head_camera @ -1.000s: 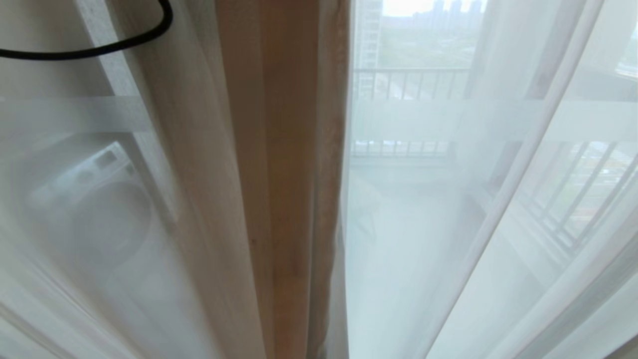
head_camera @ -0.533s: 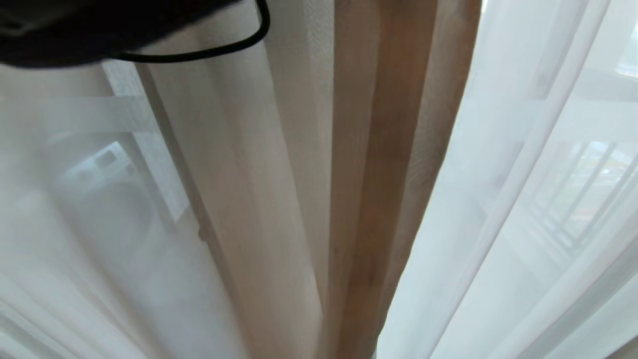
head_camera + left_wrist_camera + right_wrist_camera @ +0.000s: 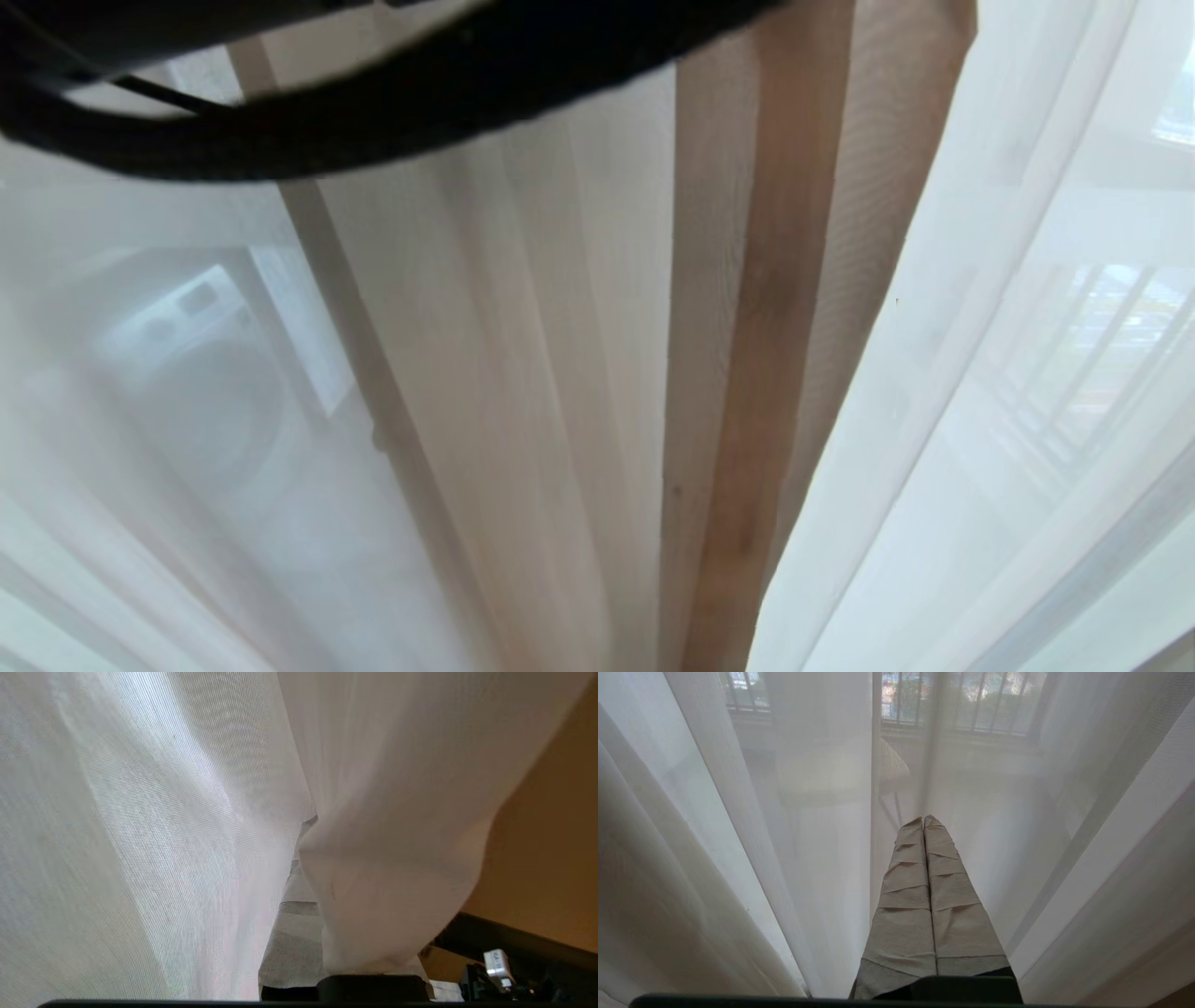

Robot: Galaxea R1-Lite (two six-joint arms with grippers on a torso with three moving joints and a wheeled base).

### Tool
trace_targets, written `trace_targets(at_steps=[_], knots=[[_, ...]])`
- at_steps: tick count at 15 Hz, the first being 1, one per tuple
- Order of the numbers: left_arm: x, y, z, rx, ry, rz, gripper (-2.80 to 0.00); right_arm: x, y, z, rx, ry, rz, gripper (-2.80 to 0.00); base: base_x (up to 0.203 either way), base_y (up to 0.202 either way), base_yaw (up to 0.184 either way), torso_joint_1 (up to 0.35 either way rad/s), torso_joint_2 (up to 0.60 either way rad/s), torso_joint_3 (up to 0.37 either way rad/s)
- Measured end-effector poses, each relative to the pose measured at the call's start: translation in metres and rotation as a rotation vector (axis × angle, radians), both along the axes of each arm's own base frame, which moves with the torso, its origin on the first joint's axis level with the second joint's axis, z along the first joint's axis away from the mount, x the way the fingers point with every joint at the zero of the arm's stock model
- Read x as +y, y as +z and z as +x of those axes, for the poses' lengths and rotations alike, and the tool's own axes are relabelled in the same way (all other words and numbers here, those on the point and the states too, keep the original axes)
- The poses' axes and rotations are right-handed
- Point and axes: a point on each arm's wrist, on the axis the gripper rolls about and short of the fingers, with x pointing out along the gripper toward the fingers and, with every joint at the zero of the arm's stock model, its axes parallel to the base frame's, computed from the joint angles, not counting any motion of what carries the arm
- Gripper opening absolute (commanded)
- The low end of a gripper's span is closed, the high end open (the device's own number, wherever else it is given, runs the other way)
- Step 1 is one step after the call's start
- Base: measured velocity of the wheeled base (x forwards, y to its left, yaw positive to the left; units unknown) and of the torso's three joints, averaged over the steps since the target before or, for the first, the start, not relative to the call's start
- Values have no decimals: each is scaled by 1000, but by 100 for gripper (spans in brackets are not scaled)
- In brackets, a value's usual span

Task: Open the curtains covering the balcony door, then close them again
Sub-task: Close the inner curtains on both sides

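While the left tool (image 3: pixel 299 891) sits clamped on the beige drapes (image 3: pixel 766 327), they hang center frame; the right tool (image 3: pixel 923 823) is closed, empty.

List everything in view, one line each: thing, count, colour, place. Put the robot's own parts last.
beige drape: one bunched panel, beige-cream, centre of the head view.
white sheers: several folds, see-through white, on both sides of the drape.
washing machine: one, white, dim behind the left sheer.
balcony railing: one, dark bars, beyond the sheers.
left arm: one, black, across the top of the head view.
left gripper: one, grey-wrapped fingers, shut on the beige drape.
right gripper: one, grey-wrapped fingers, shut, holding nothing, pointing at the sheers.
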Motion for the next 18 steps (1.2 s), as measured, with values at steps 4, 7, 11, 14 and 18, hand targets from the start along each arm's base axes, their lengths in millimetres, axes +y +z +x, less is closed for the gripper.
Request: trace_targets(at_steps=[4, 7, 11, 14, 18], knots=[[15, 5, 6, -29, 144, -5, -280, 0, 0, 0, 0, 0, 0, -280, 0, 0, 0, 0, 0, 0], [34, 6, 8, -37, 246, -3, -280, 0, 0, 0, 0, 0, 0, -280, 0, 0, 0, 0, 0, 0], [69, 7, 6, -57, 452, 4, -280, 0, 0, 0, 0, 0, 0, -280, 0, 0, 0, 0, 0, 0], [97, 0, 1, -35, 593, 11, -280, 0, 0, 0, 0, 0, 0, -280, 0, 0, 0, 0, 0, 0], [139, -14, -12, -16, 741, 19, -280, 0, 0, 0, 0, 0, 0, -280, 0, 0, 0, 0, 0, 0]])
